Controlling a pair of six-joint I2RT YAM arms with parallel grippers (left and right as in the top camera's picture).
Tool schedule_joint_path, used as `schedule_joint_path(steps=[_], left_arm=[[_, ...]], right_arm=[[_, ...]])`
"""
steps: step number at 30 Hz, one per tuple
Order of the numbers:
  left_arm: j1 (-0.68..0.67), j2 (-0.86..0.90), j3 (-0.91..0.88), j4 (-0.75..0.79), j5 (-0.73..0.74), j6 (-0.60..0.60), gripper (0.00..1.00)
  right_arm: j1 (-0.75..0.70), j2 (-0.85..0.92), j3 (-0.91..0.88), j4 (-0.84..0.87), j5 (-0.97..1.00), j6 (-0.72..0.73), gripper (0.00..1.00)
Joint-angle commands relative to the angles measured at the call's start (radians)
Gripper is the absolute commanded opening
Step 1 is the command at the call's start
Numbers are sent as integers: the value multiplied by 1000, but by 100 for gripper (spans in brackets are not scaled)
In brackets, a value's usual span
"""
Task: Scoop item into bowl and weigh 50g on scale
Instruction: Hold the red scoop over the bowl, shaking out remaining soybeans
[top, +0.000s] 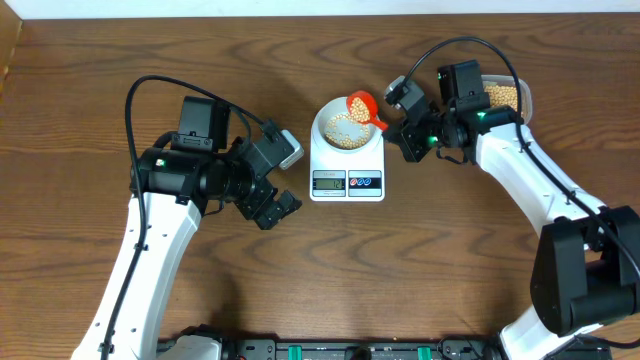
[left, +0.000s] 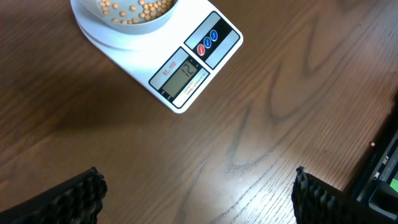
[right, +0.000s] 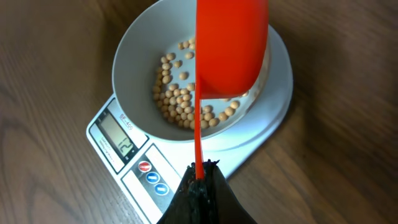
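Right end effector (right: 200, 179) is clamped shut on the orange scoop (top: 360, 104), holding it over the bowl (top: 322, 125). The bowl sits on the scale (top: 346, 183) with a layer of beans (top: 345, 133) inside (display is lit). Left end effector (top: 272, 205) is spread wide, empty, above the counter (top: 80, 120) beside the scale.

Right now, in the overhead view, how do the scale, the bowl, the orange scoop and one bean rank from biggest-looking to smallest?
1. scale
2. bowl, almost as wide as the scale
3. orange scoop, held above the bowl, so nearer the camera
4. bean
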Motion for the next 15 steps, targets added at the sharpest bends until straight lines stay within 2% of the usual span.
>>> schedule_joint_path(steps=[1,9,15], left_arm=[[5,-14,13,-6,-10,13,98],[5,-14,13,-6,-10,13,98],[5,-14,13,-6,-10,13,98]], right_arm=[[17,-40,27,-1,16,-19,1],[56,-62,27,-16,145,-55,1],[69,-62,27,-27,148,-64,1]])
